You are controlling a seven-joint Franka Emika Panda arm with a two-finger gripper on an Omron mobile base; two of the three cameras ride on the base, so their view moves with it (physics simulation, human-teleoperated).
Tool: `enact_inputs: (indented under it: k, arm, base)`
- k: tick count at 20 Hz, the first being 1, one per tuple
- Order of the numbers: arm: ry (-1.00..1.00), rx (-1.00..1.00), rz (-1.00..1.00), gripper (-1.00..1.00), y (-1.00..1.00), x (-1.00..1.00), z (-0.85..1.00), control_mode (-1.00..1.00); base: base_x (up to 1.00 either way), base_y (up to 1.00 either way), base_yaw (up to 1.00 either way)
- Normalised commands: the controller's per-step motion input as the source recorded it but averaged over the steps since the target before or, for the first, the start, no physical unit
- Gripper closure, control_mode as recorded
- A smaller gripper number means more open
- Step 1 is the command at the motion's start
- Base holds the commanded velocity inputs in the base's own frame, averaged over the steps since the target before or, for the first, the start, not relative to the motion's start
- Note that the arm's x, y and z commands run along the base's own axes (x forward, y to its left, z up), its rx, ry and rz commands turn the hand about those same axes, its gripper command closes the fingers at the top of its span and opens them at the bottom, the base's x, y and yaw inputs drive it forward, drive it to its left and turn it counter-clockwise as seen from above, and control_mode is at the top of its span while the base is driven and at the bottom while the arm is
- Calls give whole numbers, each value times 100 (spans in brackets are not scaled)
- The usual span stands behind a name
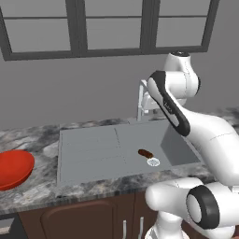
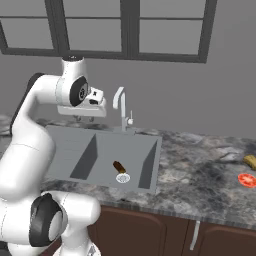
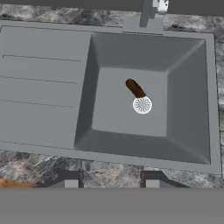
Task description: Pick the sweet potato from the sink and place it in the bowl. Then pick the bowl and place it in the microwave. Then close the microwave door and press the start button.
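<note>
Hand view: sweet potato [image 3: 135,88] lies in sink [image 3: 192,96] touching the drain [image 3: 142,105]; fingers [image 3: 111,181] apart, grasping nothing, high above sink.

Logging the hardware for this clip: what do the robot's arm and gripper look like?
One glossy white arm of rounded segments, with black bands and black round joint caps. The gripper ends in two small dark finger tips with pale grey pads. No cables visible.

Sweet potato [image 3: 135,88] lying in the sink [image 3: 188,100]

It rests on the basin floor, one end touching the round drain [image 3: 142,105]; ridged drainboard [image 3: 41,83] left, faucet [image 3: 148,15] far, marbled worktop [image 3: 109,168] near.
</note>
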Motion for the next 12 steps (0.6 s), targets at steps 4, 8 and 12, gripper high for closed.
enact_inputs:
  k: [4,8,12]
  arm:
    - [-2,-1,-4,-100,0,-67,-11,-100]
    - [-2,1,0,-100,-40,-96,-80,-100]
    - [0,7,0,-100,-79,-28,-100,-100]
  base:
    - [0,0,0]
    - [0,0,0]
    - [0,0,0]
